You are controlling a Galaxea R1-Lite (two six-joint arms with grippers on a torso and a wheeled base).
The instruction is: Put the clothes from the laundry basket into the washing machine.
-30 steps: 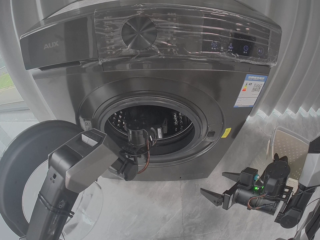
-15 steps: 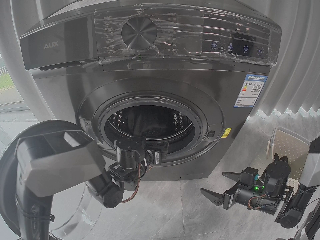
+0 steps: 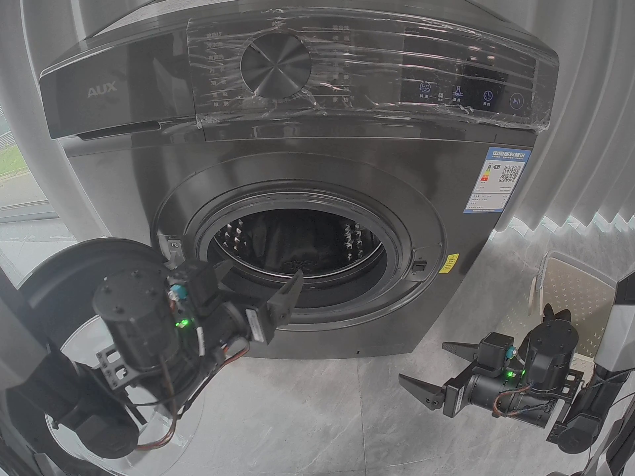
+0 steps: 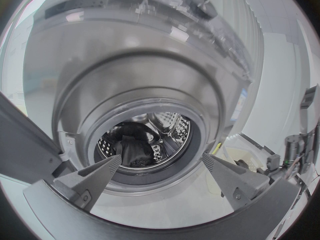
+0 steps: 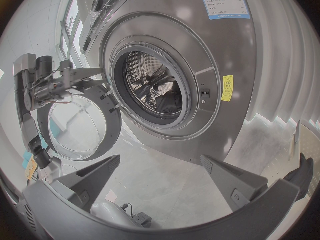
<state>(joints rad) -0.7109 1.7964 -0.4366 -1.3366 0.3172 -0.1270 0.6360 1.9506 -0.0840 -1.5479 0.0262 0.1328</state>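
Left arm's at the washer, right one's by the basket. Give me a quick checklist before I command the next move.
1. Door swung open, clear of the drum: ok.
2. Left gripper open, empty, outside the drum: ok.
3. Right gripper open, empty, low beside the laundry basket: ok.
4. Dark clothes lie inside the drum, nothing over its rim: ok.
5. Laundry basket emptied: not ok, a dark garment shows in it.
6. Further clothes in the laundry basket: cannot tell.

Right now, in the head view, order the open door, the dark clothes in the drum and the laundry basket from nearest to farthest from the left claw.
1. Open door, closest, at the left.
2. Dark clothes, inside the drum, centre.
3. Laundry basket, on the floor, far right.
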